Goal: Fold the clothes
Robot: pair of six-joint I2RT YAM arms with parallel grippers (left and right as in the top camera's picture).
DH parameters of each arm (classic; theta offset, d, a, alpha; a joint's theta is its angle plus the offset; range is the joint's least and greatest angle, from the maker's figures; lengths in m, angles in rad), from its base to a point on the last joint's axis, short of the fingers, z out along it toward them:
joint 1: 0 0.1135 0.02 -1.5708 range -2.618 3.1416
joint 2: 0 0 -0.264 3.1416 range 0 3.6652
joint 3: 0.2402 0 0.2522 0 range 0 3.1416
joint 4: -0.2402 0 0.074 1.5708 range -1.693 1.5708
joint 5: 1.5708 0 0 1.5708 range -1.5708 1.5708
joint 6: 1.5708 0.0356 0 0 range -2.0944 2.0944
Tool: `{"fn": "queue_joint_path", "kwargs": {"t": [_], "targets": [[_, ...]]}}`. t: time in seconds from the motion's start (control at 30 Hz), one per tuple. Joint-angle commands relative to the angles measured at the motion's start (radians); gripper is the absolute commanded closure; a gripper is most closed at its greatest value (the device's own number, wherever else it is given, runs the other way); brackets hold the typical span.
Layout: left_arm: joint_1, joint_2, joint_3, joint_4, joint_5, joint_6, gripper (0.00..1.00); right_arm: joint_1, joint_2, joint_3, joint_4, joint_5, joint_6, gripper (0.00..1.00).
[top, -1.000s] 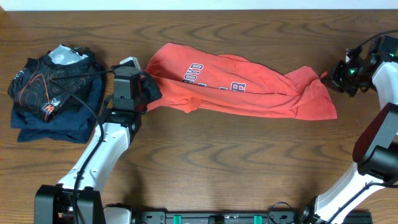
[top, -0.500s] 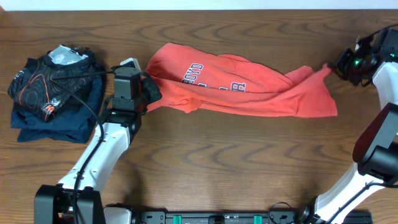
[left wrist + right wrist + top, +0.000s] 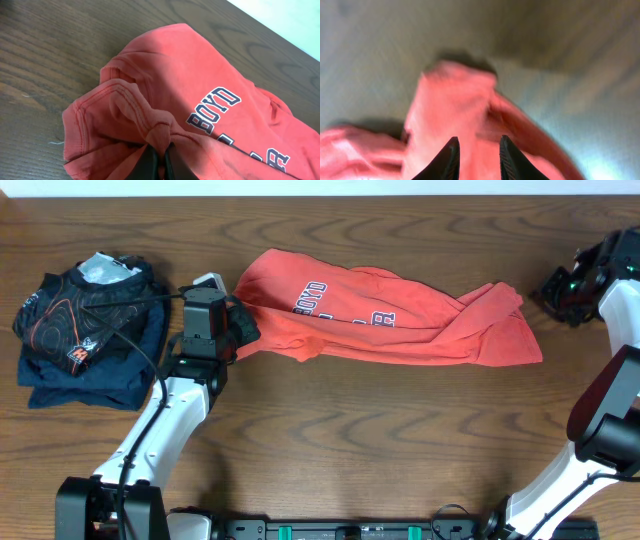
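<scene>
T-shirt [image 3: 390, 320] lies bunched near the far edge of the surface [image 3: 400, 440]; its right corner, stretched outward half a second ago, has fallen back. Right tool [image 3: 558, 288] is now open and clear of the cloth. The left tool [image 3: 162, 156] stays clamped on the shirt's left end, so flattening is judged incomplete.

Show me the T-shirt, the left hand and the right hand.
T-shirt [image 3: 400, 325], overhead view, middle of the cloth.
left hand [image 3: 161, 151], left wrist view, between its shut fingertips.
right hand [image 3: 479, 144], right wrist view, between its open fingertips.
</scene>
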Motion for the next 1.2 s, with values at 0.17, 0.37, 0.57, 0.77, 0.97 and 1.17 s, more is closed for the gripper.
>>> {"fn": "queue_joint_path", "kwargs": {"t": [0.17, 0.37, 0.57, 0.77, 0.97, 1.17], "targets": [[0.003, -0.007, 0.008, -0.013, -0.005, 0.007, 0.94, 0.042, 0.003, -0.021, -0.105, -0.026, -0.116, 0.81], [0.003, -0.007, 0.008, -0.028, -0.005, 0.007, 0.94, 0.076, 0.005, -0.087, 0.017, -0.026, -0.072, 0.80], [0.003, -0.007, 0.008, -0.031, -0.005, 0.007, 0.94, 0.081, 0.027, -0.116, 0.068, -0.020, -0.031, 0.75], [0.003, -0.007, 0.008, -0.031, -0.005, 0.007, 0.94, 0.081, 0.032, -0.120, 0.077, 0.004, -0.024, 0.72], [0.003, -0.007, 0.008, -0.031, -0.005, 0.007, 0.94, 0.082, 0.032, -0.124, 0.091, 0.006, -0.018, 0.73], [0.003, -0.007, 0.008, -0.031, -0.005, 0.007, 0.94, 0.089, 0.032, -0.125, 0.105, 0.006, 0.001, 0.80]]}}
